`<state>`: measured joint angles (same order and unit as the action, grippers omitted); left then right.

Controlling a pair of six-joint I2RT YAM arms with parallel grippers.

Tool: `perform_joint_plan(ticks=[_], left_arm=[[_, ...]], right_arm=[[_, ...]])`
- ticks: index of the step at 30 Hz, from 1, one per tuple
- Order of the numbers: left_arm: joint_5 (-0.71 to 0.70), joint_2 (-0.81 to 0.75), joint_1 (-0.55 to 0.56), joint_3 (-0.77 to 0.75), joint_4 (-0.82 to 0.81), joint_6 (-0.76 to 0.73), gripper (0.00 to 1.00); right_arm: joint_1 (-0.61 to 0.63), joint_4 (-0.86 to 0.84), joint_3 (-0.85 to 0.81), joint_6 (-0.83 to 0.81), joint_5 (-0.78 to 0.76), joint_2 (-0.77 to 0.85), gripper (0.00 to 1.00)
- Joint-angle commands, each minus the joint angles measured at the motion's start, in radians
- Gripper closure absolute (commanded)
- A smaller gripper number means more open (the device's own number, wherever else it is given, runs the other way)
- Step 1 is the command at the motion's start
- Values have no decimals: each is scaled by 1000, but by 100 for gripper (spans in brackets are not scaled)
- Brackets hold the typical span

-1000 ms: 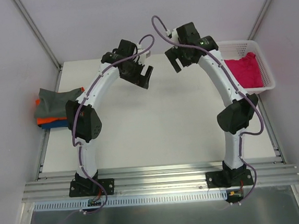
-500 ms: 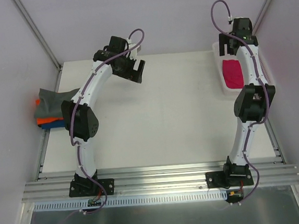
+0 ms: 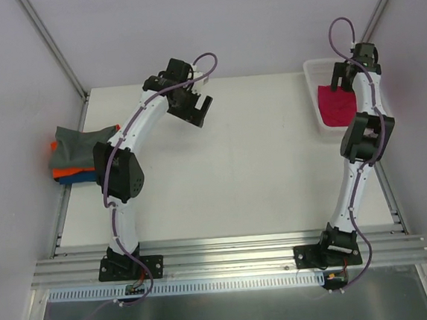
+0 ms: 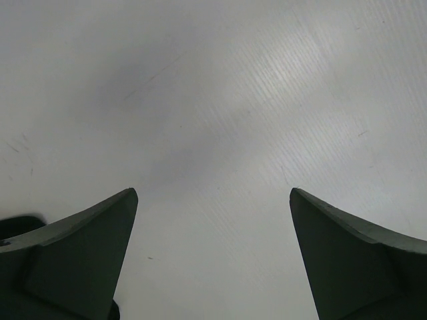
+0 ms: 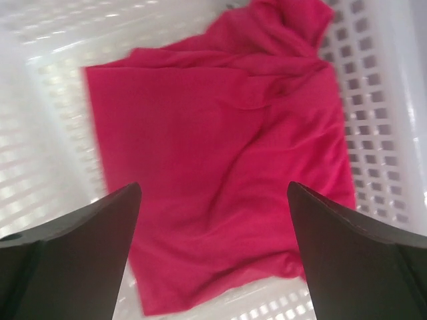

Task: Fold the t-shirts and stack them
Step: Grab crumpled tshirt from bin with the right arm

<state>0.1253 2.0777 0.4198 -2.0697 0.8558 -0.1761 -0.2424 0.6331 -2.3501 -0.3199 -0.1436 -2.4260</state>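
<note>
So, starting at the near edge: both arm bases are bolted to the metal rail (image 3: pixel 229 257), and the white worktop (image 3: pixel 231 188) runs back from there.

About midway back, at the worktop's left edge, there's the folded stack of t-shirts (image 3: pixel 78 153). The grey one (image 3: pixel 77 140) is on top, with the orange one (image 3: pixel 66 171) and the blue one (image 3: pixel 77 178) peeking out underneath.

Further back, the left hand (image 3: pixel 200 115) hangs over the far-middle part of the worktop, well apart from the stack. Its fingers are spread wide with nothing between them. The left wrist view just shows the left hand (image 4: pixel 213 200) over bare white surface.

Furthest back, in the far right corner, is the white lattice basket (image 3: pixel 312 69) with the magenta-red t-shirt (image 3: pixel 332 108) lying crumpled inside. The right hand (image 3: pixel 344 83) is right above it, pointing down into the basket. From the right wrist camera the right hand (image 5: pixel 213 193) is opened wide too, one finger on either side of the view. The magenta-red t-shirt (image 5: pixel 220 153) fills the space below and the basket (image 5: pixel 373 120) wall shows around it. No cloth is pinched.
</note>
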Motion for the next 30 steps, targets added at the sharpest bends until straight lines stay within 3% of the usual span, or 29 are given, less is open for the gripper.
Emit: perform_joint_plan(ticks=[1,5,18,30], left_arm=[[-56,7,11,19,32,-31,1],[-88,-5,51,52,49,-60,1],[-110,39,102,-21,61,-69,1],[-84,71,102,-72,63,-60,1]], right_arm=[[-69,-16,-57,36,49,-24,4],[-96,-102,37,27,68,-8,4],[-153,-36,74,268,414,-22,7],[-167,-6,126,205,210,85,13]])
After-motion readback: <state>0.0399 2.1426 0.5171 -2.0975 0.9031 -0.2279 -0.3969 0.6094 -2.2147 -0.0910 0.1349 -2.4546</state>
